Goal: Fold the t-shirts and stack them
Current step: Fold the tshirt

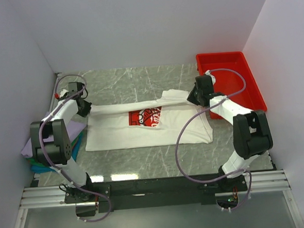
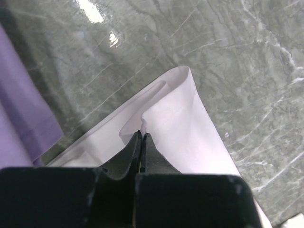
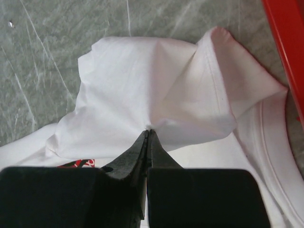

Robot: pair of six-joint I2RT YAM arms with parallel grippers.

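White shirt [image 1: 143,135] is spread print-up at centre, its far edge raised and stretched taut. Folded shirts [image 1: 30,148] are piled at the left edge. Left gripper [image 2: 142,135] and right gripper [image 3: 149,132] are each clamped on a thin pinch of cloth; uneven pulling could free one, skewing the fold.

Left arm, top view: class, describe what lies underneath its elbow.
Folded shirts lie there: a lavender shirt on top, with a green shirt and a blue shirt peeking out beneath. The left arm covers their middle, so their full outlines are hidden.
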